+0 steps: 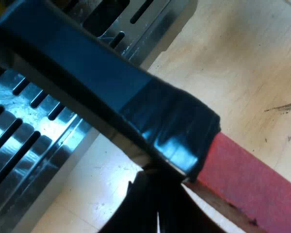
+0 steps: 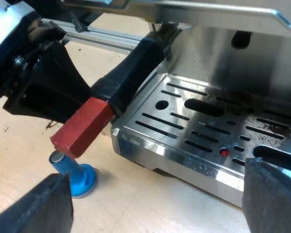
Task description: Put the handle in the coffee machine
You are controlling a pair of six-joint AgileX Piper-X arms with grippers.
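- The machine (image 2: pixel 223 53) stood on the table (image 2: pixel 19 160), its slotted tray (image 2: pixel 184 121) flecked with grounds.
- The handle (image 2: pixel 131 73) reached up under the machine's front, where it has to seat. Its red end (image 2: pixel 82 128) jutted out past the tray's corner. The views did not settle whether it was locked home.
- Your left gripper (image 2: pixel 80 94) sat against the handle's dark shaft, placed, it seemed, to steer or twist it into the mount. You could not tell whether it clasped the handle.
- Your right gripper (image 2: pixel 157 201) hung spread wide and empty before the tray, likely kept back to give the other arm room.
- The tamper (image 2: pixel 77 174), blue, stood on the table just under the red end, apart from it.
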